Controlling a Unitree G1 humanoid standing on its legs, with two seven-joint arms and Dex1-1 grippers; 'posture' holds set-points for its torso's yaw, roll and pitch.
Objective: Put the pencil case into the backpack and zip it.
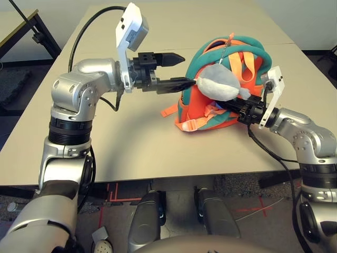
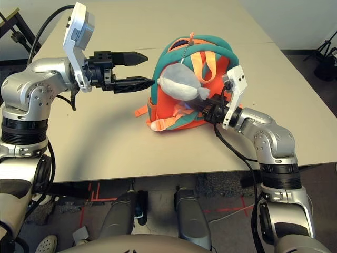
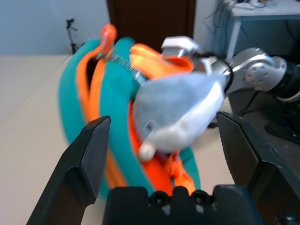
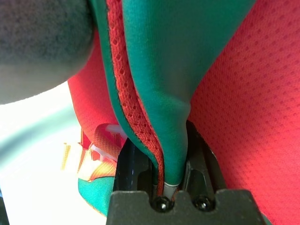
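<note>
The orange backpack [image 1: 190, 108] with teal trim stands at the table's middle right, its light-orange straps toward me and a grey plush toy [image 1: 221, 84] hanging on its front. My left gripper [image 1: 188, 69] is open just left of the backpack, one fingertip close to the toy, and holds nothing. In the left wrist view its fingers [image 3: 91, 150] frame the toy [image 3: 178, 112]. My right gripper [image 4: 171, 168] is shut on a fold of the backpack's teal trim [image 4: 157, 84] at its lower right side. The pencil case is out of view.
The tan table [image 1: 131, 137] has bare surface left of and in front of the backpack. Loose strap ends [image 1: 169, 110] lie on it beside the pack. An orange pull tag [image 1: 230, 38] sticks up at the pack's top. A black stand [image 1: 37, 31] is at far left.
</note>
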